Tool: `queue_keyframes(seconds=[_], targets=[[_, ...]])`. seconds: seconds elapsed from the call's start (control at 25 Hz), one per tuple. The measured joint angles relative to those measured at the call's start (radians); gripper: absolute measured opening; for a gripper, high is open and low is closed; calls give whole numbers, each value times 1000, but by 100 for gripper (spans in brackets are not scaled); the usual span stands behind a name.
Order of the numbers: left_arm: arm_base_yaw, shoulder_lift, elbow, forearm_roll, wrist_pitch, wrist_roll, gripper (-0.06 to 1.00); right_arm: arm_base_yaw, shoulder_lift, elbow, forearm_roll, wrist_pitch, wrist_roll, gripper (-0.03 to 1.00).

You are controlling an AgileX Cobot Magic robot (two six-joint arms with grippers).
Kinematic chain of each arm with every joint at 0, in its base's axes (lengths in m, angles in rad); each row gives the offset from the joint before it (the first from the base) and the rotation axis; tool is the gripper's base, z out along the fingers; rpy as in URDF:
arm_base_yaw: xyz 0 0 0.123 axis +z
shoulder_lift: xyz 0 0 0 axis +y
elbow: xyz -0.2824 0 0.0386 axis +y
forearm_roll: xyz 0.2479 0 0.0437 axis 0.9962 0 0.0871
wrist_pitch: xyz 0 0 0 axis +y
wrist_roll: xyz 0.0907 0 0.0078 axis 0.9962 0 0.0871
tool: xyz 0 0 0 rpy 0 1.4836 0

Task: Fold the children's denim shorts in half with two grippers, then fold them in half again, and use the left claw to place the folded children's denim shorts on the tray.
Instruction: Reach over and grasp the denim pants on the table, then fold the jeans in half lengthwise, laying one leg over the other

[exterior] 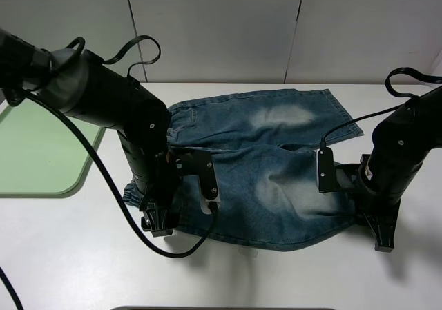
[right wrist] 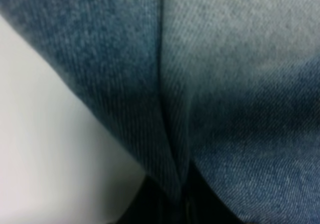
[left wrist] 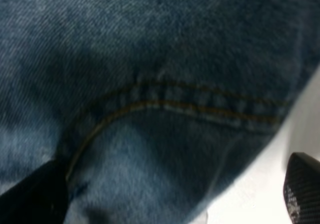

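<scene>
**Left jaws slack, right jaws pinched: uneven hold ahead of the first fold**

Location: the tray (exterior: 41, 155) lies at the left edge of the frame. The shorts (exterior: 269, 165) lie spread on the table (exterior: 69, 268) at centre, apart from the tray, with no fold visible.

Risks, in my judgement:
- **Left:** the left gripper (exterior: 159, 227) straddles the near left edge of the shorts. If it closes there it may catch only a sliver of hem, or miss.
- **Lower centre-left:** the cable (exterior: 173, 253) loops over the table at the shorts' near edge and could snag the cloth on a lift.
- **Right:** if the right gripper (exterior: 384, 243) lifts alone, the shorts would drag askew and the fold would land crooked. A thin pinch could also slip.

Fingers:
- **Left:** the fingers (left wrist: 30, 196) are spread wide and released. In the wrist view one sits over denim near the seam (left wrist: 200, 107) and the other over bare table past the edge. They grasp nothing.
- **Right:** the wrist view shows the fingertips themselves. They are clenched, and a denim crease runs down into the dark at the jaws. I judge this a nip on the shorts' lower right edge.
</scene>
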Motion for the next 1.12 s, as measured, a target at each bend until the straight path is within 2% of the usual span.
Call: queue_keyframes(seconds=[0.16, 0.32, 0.48, 0.72, 0.8, 1.12], targets=[[0, 24, -10, 4, -2, 2, 82, 0, -13, 1, 0, 0, 0, -1], [0, 28, -12, 18, -9, 2, 71, 0, -13, 4, 3, -6, 0, -1], [0, 29, -12, 21, -26, 2, 52, 0, -13, 4, 3, -6, 0, -1], [1, 30, -12, 23, -41, 3, 16, 0, -13, 4, 3, -6, 0, -1], [1, 30, -12, 26, -43, 3, 7, 0, -13, 5, 3, -7, 0, -1], [1, 30, -12, 33, -44, 3, 4, 0, -13, 5, 10, -7, 0, -1]])
